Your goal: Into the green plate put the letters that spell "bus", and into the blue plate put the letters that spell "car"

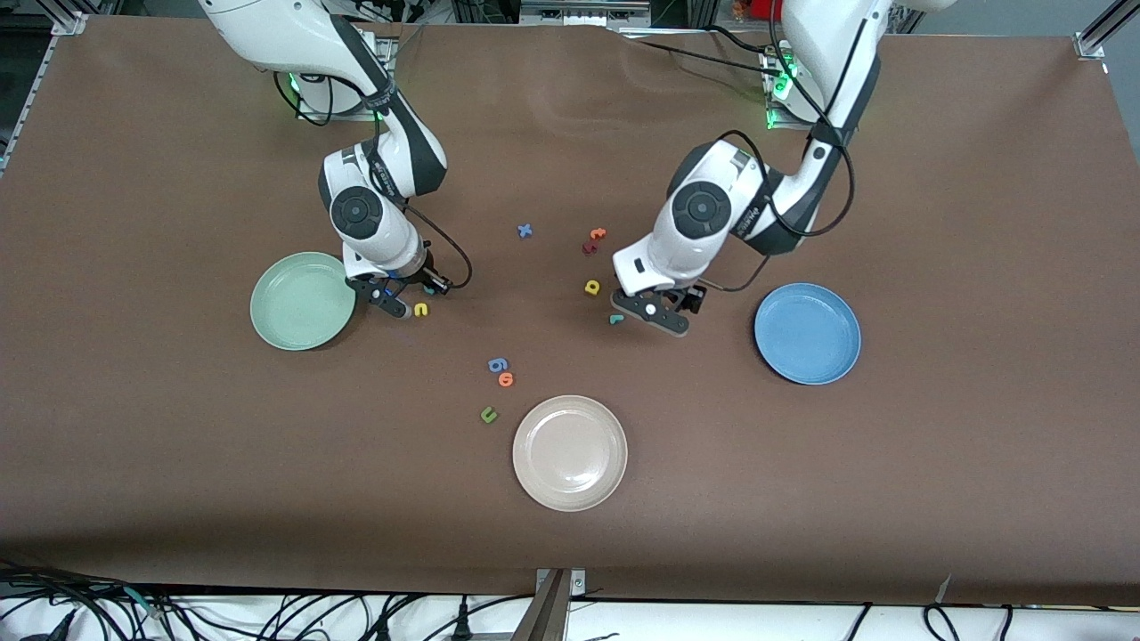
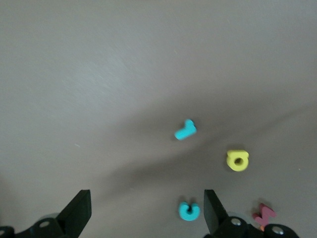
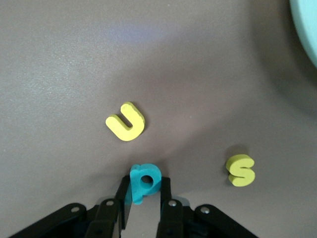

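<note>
The table (image 1: 178, 499) was plain brown. The green plate (image 1: 303, 301) was pale mint, the blue plate (image 1: 807, 333) medium blue, a third plate (image 1: 570, 452) beige-white. The "b" (image 3: 143, 182) was teal-blue, the "u" (image 3: 126, 122) and "s" (image 3: 240, 170) yellow.

I'm working in a robotics lab: brown-covered counter (image 1: 802, 499) on aluminium framing (image 1: 1100, 31), loose cables (image 1: 267, 614) along its edge.

The table (image 1: 802, 534) is covered by a brown mat. Three plates are set on it: green plate (image 1: 301, 301), blue plate (image 1: 807, 333), beige plate (image 1: 570, 452). Small foam letters, including a yellow "u" (image 3: 127, 122) and yellow "s" (image 3: 240, 170), are scattered between them.
</note>
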`<state>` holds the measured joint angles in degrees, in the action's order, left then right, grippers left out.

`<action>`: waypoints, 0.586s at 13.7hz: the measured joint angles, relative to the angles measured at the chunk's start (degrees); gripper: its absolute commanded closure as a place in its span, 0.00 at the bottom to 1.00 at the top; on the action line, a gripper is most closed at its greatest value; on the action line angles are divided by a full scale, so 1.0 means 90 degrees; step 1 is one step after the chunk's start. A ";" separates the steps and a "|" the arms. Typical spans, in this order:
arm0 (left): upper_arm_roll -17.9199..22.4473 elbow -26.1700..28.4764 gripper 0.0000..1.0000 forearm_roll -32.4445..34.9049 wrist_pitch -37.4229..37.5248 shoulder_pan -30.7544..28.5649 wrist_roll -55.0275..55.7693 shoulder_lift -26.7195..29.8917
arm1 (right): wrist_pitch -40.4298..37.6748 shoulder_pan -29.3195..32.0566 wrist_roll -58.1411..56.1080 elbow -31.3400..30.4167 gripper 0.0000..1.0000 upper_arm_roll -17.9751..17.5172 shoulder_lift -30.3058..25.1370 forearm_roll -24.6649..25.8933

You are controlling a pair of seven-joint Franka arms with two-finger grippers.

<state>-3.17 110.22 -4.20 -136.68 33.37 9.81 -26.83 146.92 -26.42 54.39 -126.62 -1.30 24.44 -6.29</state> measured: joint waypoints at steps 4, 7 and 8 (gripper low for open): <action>-0.0001 0.1048 0.00 0.0794 -0.0938 0.0393 0.1079 0.0201 | -0.0125 0.0000 0.0000 0.0092 1.00 0.0003 -0.0018 0.0000; -0.0007 0.1202 0.01 0.1204 -0.1082 0.0556 0.1950 0.0203 | -0.0930 0.0000 0.0000 0.0532 1.00 0.0094 -0.0100 0.0000; -0.0014 0.1236 0.01 0.1206 -0.1200 0.0592 0.2094 0.0199 | -0.1430 0.0000 -0.0001 0.0803 1.00 0.0184 -0.0170 0.0000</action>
<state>-3.29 121.34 6.65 -147.48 38.70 28.66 -25.04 134.05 -26.41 54.38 -119.39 0.36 22.91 -6.29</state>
